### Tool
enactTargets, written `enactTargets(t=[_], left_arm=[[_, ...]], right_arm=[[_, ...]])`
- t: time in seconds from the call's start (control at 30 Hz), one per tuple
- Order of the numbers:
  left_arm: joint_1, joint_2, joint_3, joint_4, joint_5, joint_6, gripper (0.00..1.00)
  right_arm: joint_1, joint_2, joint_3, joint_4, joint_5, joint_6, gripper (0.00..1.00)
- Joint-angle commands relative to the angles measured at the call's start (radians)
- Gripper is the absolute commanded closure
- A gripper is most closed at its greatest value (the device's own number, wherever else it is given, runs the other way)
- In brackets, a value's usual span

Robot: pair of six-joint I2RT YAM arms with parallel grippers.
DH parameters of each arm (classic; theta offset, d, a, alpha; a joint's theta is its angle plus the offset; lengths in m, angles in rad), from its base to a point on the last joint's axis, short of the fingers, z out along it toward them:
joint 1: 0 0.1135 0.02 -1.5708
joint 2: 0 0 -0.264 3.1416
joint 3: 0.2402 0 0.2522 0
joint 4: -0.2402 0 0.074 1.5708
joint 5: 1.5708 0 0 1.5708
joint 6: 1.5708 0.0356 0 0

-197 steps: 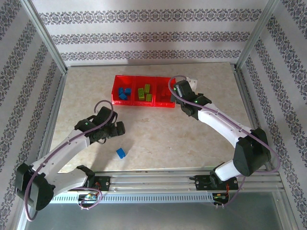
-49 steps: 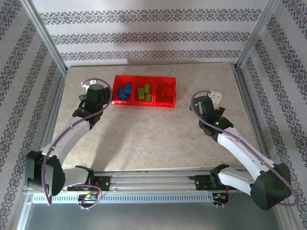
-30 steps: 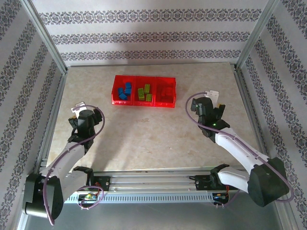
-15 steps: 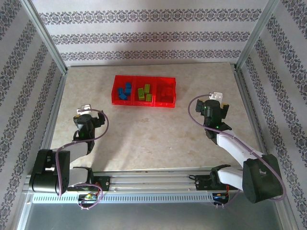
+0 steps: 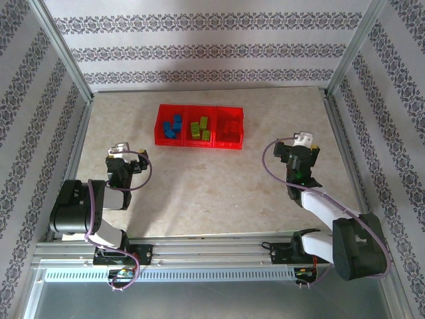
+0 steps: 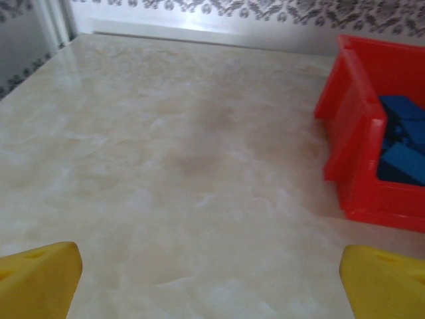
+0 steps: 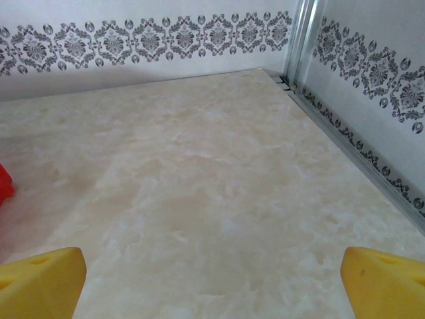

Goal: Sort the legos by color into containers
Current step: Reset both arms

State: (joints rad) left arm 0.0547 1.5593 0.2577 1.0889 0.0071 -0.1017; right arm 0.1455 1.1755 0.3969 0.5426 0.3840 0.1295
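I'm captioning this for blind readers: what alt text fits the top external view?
A red three-compartment tray at the far middle of the table holds blue bricks in its left bin, lime green bricks in the middle, red bricks at right. Both arms sit folded near its sides, left pincer and right pincer apart from the tray.

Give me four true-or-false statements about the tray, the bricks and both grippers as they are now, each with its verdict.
1. Seen from the top camera, the blue bricks lie in the leftmost compartment of the tray. True.
2. The green bricks lie in the rightmost compartment. False: they are in the middle one.
3. The left gripper grips a blue brick. False: it is open and empty.
4. The right gripper is open above the table. True.
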Motion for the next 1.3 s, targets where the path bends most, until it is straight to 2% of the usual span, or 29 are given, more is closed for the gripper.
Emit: enactTargets(t=[0.0,0.13,0.17,0.23,0.33,0.5,0.7,1.03,1.2,1.27], left_arm=[[0.02,0.045,0.011,0.103,0.146,0.053,0.01],[0.017,0.038,0.11,-0.1,0.2,0.082,0.0],[0.003,0.021,0.131,-0.168,0.175,0.097,0.0],[-0.003,0.039,0.121,-0.113,0.162,0.096,0.0],[-0.003,0.034,0.118,-0.114,0.123,0.081,0.0],[-0.002,0.032,0.118,-0.122,0.125,0.082,0.0],[-0.003,0.033,0.117,-0.118,0.126,0.082,0.0],[-0.003,0.033,0.118,-0.121,0.134,0.086,0.0],[-0.003,0.033,0.12,-0.124,0.146,0.089,0.0],[-0.003,0.034,0.121,-0.124,0.15,0.09,0.0]], right_arm=[[-0.009,0.015,-0.029,0.157,-0.052,-0.044,0.02],[-0.022,0.024,-0.038,0.198,-0.115,-0.066,0.02],[-0.023,0.023,-0.038,0.197,-0.133,-0.072,0.02],[-0.023,0.018,-0.04,0.194,-0.16,-0.075,0.02],[-0.023,-0.016,-0.061,0.172,-0.183,-0.074,0.02],[-0.027,-0.068,-0.141,0.183,-0.172,-0.091,0.02],[-0.042,-0.048,-0.206,0.26,-0.178,-0.115,0.02],[-0.116,0.201,-0.142,0.462,-0.348,-0.116,0.02],[-0.118,0.338,-0.115,0.541,-0.379,-0.123,0.02],[-0.119,0.361,-0.07,0.494,-0.358,-0.113,0.02]])
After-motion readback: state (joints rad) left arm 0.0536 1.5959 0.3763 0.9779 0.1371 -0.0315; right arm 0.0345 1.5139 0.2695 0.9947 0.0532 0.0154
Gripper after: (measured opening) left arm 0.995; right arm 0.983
